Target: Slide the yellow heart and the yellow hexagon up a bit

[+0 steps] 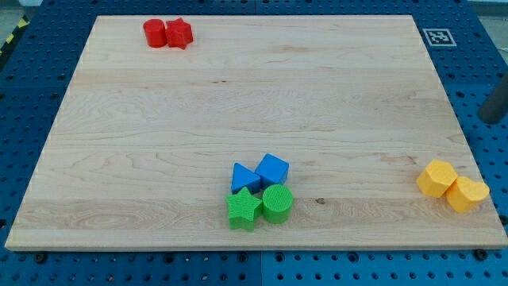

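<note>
Two yellow blocks touch each other at the board's lower right corner. The left one looks like the yellow hexagon; the right one looks like the yellow heart, close to the board's right edge. A dark rod enters at the view's right edge, off the board. My tip is above and to the right of the yellow blocks, well apart from them.
A red cylinder and a red star sit together at the top left. A blue triangle, blue cube, green star and green cylinder cluster at bottom centre. A fiducial tag marks the top right corner.
</note>
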You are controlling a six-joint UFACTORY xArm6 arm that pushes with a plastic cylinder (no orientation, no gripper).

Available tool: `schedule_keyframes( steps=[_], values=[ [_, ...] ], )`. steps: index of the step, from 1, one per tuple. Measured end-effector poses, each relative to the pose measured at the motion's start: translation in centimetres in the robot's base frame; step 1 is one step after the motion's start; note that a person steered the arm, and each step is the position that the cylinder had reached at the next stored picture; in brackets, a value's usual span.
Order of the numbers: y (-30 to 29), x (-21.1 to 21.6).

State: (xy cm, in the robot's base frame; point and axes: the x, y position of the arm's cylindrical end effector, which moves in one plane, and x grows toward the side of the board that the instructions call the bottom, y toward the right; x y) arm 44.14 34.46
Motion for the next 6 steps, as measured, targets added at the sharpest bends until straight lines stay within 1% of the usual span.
schedule_keyframes(
  steps=[1, 2, 3, 4, 5, 6],
  values=[
    [0.0, 0.6],
    [-0.5, 6.4],
    [-3.7, 12.9],
    [-7.3, 16.4],
    [-8.1, 13.1],
    [-8.2, 11.0]
  ],
)
